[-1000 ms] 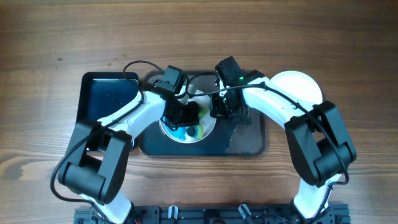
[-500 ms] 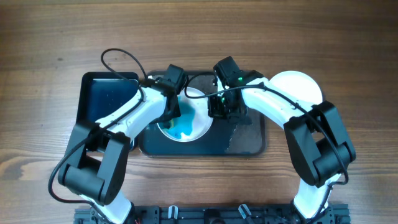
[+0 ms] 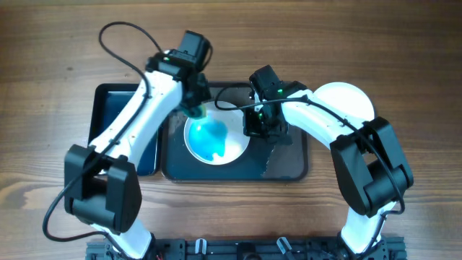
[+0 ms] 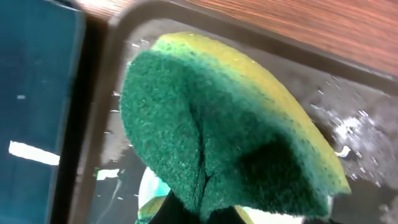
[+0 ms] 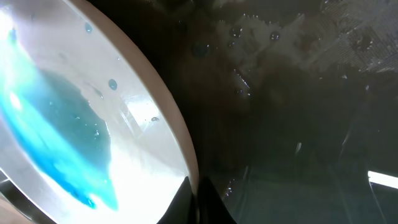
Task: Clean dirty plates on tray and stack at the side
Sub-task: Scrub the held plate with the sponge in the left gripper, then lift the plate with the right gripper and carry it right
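A white plate smeared with blue sits on the dark tray; it also shows in the right wrist view. My right gripper is shut on the plate's right rim. My left gripper is shut on a green and yellow sponge and holds it above the plate's back left rim. A clean white plate lies on the table to the right of the tray, partly under my right arm.
A dark blue bin stands left of the tray, partly under my left arm. The tray floor is wet. Bare wooden table lies behind the tray.
My left gripper has lifted the sponge off the plate and moved back and left toward the tray's far edge. The blue smear is now uncovered. My right gripper has stayed on the rim.
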Controlling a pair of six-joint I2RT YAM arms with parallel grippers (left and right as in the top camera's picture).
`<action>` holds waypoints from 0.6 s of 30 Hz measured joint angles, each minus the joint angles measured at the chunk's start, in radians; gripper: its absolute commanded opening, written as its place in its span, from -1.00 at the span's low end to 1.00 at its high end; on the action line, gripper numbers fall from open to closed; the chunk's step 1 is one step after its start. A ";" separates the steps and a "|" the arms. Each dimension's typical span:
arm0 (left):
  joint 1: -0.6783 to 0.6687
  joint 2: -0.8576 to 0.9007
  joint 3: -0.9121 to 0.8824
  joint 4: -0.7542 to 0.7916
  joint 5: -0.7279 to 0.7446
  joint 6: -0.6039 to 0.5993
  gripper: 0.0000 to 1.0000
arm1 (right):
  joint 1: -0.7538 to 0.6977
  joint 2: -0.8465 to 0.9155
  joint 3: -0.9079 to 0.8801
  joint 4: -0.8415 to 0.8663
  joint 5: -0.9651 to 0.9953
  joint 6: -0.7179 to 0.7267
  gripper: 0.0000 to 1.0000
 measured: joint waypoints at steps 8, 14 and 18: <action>0.157 0.000 -0.003 -0.004 0.012 0.000 -0.92 | -0.003 0.022 0.000 0.043 -0.013 -0.003 -0.91; 0.158 0.000 -0.031 -0.006 0.035 0.000 -0.92 | -0.001 -0.037 0.000 -0.014 0.065 -0.034 -0.92; 0.158 0.001 -0.036 -0.031 0.039 0.000 -0.92 | 0.000 -0.243 0.000 -0.076 0.237 -0.074 -0.91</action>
